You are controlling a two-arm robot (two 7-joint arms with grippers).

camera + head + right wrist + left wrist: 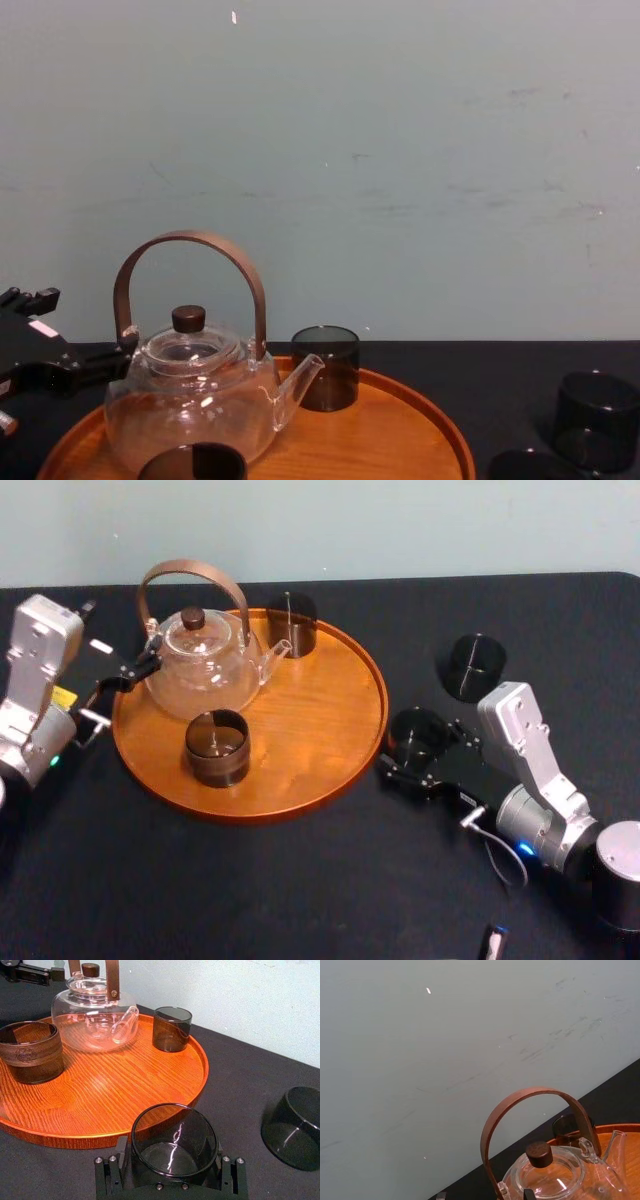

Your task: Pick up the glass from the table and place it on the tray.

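right wrist view showed the glass standing between the right gripper's open fingers, on the black table just beside the tray rim. left gripper sat idle by the teapot.

Tray front right bare, teapot and brown cup crowd left

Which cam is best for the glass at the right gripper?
Right wrist view: the glass is close and whole between the fingers of the right gripper, beside the tray. Head view shows it small from above; chest view catches only its top. Left gripper sits by the teapot.
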